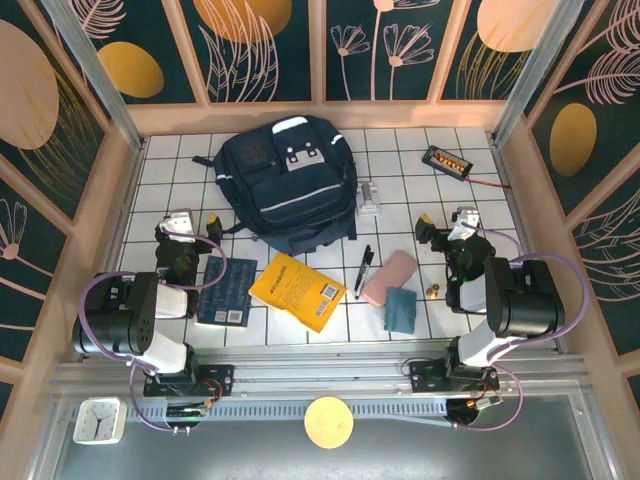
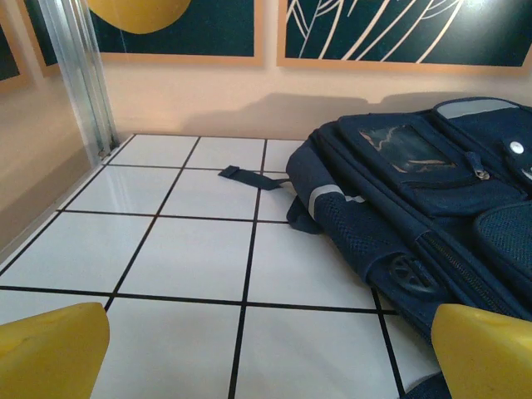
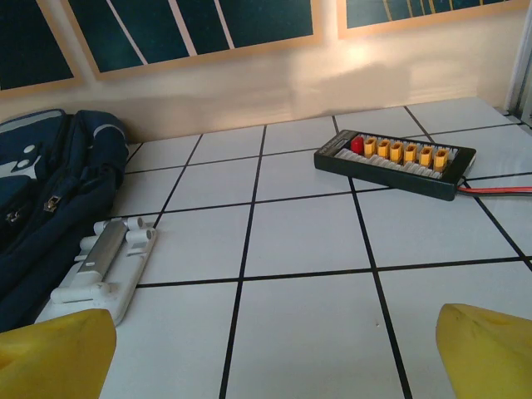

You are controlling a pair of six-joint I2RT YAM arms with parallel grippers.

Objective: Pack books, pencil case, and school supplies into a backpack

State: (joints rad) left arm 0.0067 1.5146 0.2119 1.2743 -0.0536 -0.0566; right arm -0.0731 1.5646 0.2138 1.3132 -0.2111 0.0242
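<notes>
The navy backpack [image 1: 290, 180] lies flat at the back centre with its front pockets up; its side [image 2: 416, 199] is also in the left wrist view. In front of it lie a navy book [image 1: 227, 290], a yellow book [image 1: 297, 290], a black pen [image 1: 363, 270], a pink pencil case [image 1: 388, 277] and a teal flat item [image 1: 401, 308]. My left gripper [image 1: 187, 224] [image 2: 270, 357] hovers open over bare tile left of the backpack, behind the navy book. My right gripper [image 1: 450, 222] [image 3: 274, 353] is open above bare tile, right of the pencil case. Nothing sits between either pair of yellow fingertips [image 2: 50, 349] [image 3: 490, 349].
A black tray with orange pieces [image 1: 446, 161] [image 3: 395, 160] sits at the back right, trailing a red wire. A small grey-white object [image 1: 369, 197] [image 3: 104, 266] rests beside the backpack's right edge. A tiny brass piece [image 1: 434, 291] lies near the teal item. Wooden walls enclose the tiled table [image 1: 180, 170].
</notes>
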